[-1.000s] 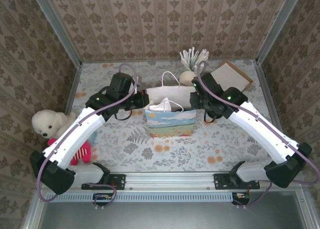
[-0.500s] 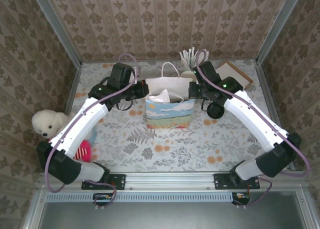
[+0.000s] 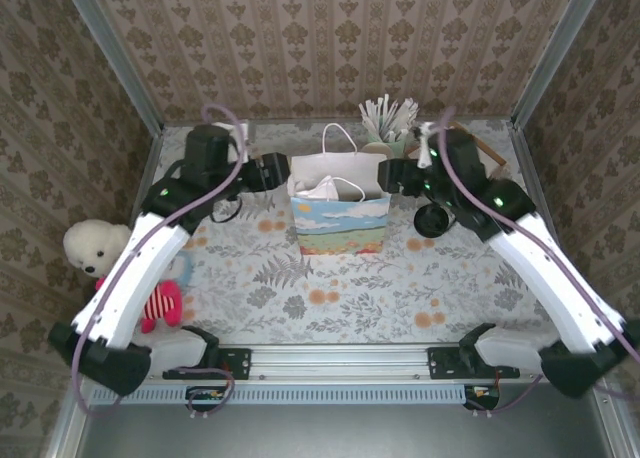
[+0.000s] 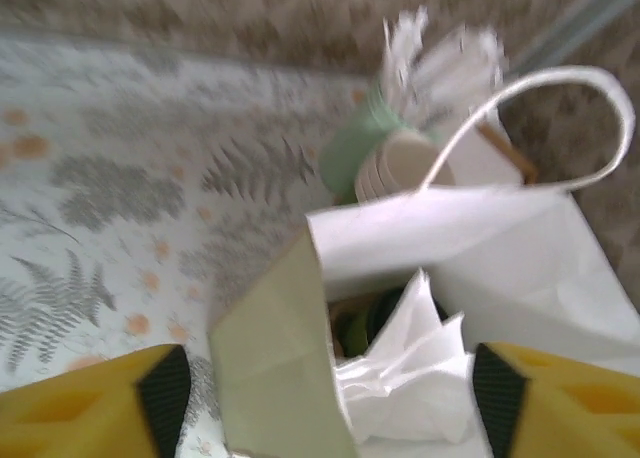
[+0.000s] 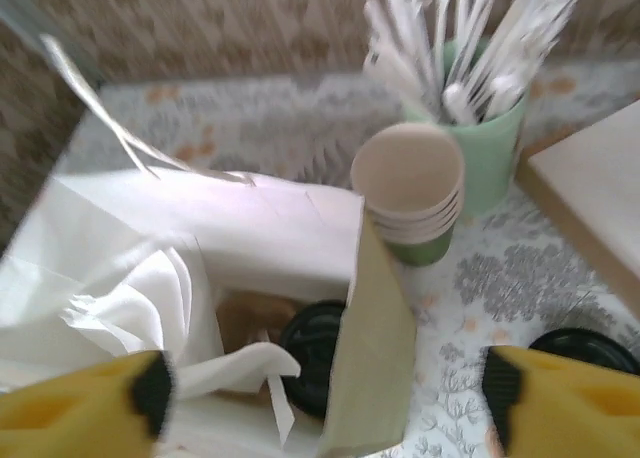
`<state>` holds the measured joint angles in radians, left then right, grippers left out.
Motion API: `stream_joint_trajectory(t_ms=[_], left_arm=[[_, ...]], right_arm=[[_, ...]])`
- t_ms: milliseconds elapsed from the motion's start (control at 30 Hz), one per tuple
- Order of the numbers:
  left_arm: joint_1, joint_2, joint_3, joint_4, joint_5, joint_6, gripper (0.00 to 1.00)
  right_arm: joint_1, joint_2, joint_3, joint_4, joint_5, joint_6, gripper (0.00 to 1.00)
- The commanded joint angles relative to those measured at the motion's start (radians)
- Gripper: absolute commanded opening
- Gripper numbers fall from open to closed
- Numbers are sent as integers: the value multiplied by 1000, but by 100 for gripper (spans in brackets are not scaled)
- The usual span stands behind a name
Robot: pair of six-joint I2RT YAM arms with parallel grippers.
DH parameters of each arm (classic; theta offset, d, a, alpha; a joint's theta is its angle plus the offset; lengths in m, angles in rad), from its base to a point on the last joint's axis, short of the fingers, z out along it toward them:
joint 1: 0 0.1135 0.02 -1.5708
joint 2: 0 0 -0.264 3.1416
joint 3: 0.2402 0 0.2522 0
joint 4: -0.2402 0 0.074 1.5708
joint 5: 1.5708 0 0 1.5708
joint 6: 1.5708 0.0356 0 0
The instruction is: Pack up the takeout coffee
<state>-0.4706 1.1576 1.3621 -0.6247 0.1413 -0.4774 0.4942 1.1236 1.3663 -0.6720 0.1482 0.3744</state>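
Note:
The takeout coffee stands inside the paper bag [image 3: 340, 223]; its black lid [image 5: 315, 353] shows down by the bag's right wall, and a slice of its green side [image 4: 352, 328] is visible behind crumpled white paper [image 4: 420, 378]. The bag stands upright at mid-table with its mouth open and its white handles up. My left gripper [image 3: 272, 171] sits just off the bag's left edge, open, its fingers straddling that side wall without touching it. My right gripper [image 3: 392, 176] is open at the bag's right edge in the same way, holding nothing.
A stack of lidless green cups [image 5: 410, 193] and a mint holder of white cutlery [image 5: 480, 88] stand behind the bag on the right. A loose black lid [image 3: 432, 219] lies right of the bag. A flat box [image 5: 590, 193] sits far right. A white teddy [image 3: 95, 246] is at the left edge.
Both grippers were shut on the bag's side edges and have opened and let go. Both arms have drawn outward and toward the back; the bag stays standing, shifted slightly back.

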Motion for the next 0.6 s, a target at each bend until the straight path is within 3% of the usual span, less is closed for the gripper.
stream_joint_trajectory(t_ms=[0, 67, 133, 233, 433, 567], left_arm=[[53, -110, -90, 27, -239, 64, 88], [69, -176, -185, 63, -423, 85, 99], [102, -249, -328, 143, -589, 101, 100], [181, -343, -558, 331, -687, 155, 100], [329, -370, -823, 559, -656, 213, 100], [393, -279, -962, 782, -633, 336, 100]], right_arm=[[-15, -139, -185, 254, 203, -75, 100], [-30, -222, -303, 362, 354, -114, 100], [-68, -288, -428, 461, 455, -190, 100], [-163, -341, -579, 546, 499, -252, 100], [-374, -317, -781, 594, 416, -146, 100], [-461, -227, -931, 802, 349, -134, 100]])
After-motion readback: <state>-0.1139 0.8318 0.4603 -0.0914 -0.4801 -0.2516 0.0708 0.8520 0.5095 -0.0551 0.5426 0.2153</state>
